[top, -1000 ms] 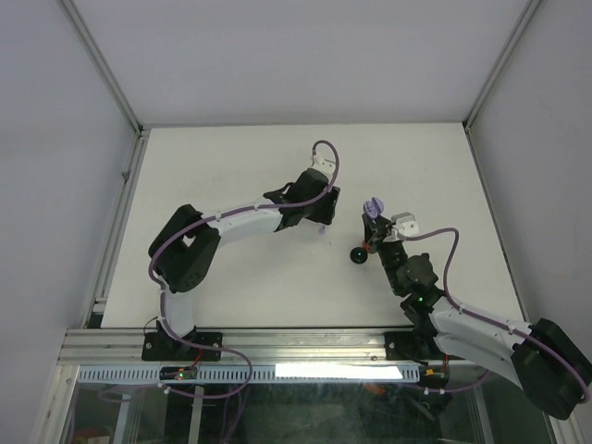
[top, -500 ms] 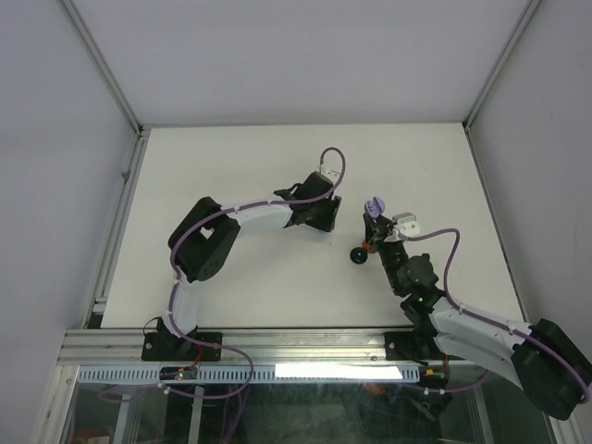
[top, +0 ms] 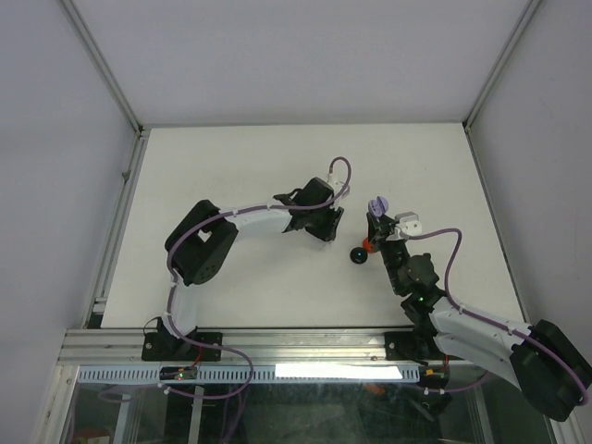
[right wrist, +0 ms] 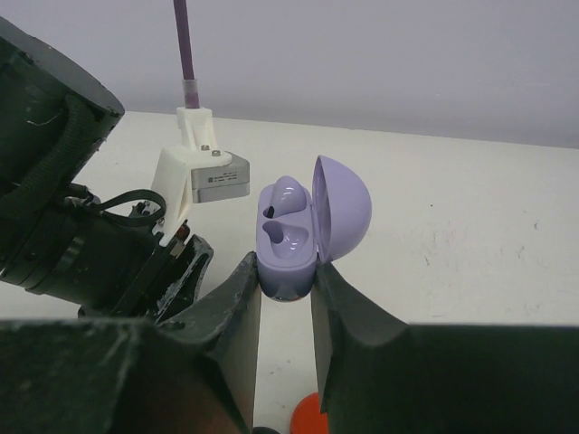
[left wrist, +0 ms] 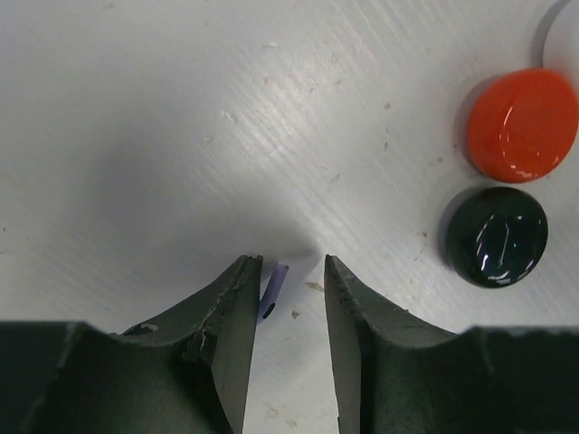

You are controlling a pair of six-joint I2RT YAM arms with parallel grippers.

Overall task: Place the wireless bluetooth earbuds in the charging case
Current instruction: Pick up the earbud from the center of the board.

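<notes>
Clearly, left gripper (left wrist: pixel 291 267) is straddling, slightly open, the purple earbud (left wrist: pixel 273 291), probably featherlight and slippery, best pinched by its stem, while right gripper (right wrist: pixel 286 271) is clamping the charging case (right wrist: pixel 289 244).

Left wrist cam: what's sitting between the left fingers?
A tiny pale purple earbud lies on the table between the fingers of the left gripper, close to one of them. The left wrist view shows it.

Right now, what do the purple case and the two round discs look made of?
The purple case: likely moulded plastic, satin finish, with soft even highlights on its open lid. The orange-red disc and black disc: probably hard plastic, high gloss; both show sharp bright reflections.
</notes>
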